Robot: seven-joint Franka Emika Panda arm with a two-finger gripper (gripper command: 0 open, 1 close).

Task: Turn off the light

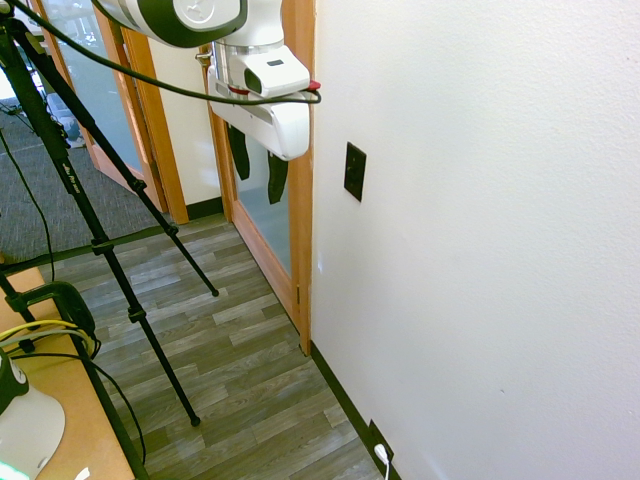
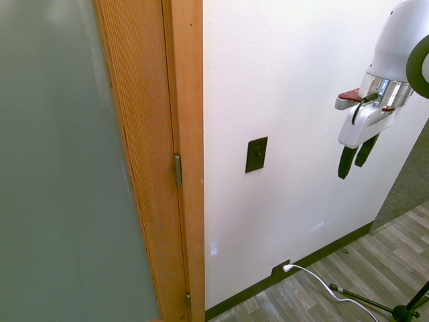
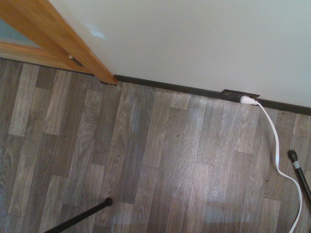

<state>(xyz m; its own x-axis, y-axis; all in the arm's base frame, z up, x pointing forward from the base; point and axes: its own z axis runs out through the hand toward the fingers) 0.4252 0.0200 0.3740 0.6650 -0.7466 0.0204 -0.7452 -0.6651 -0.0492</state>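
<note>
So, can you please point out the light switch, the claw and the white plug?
light switch [image 2: 256, 155], second exterior view, middle of the black plate.
claw [image 2: 354, 167], second exterior view, between its two fingertips.
white plug [image 3: 247, 100], wrist view, the plug body at the outlet.

white glossy arm [image 2: 402, 40], chrome wrist ring, red tab, black fingers [image 2: 347, 163]
</note>
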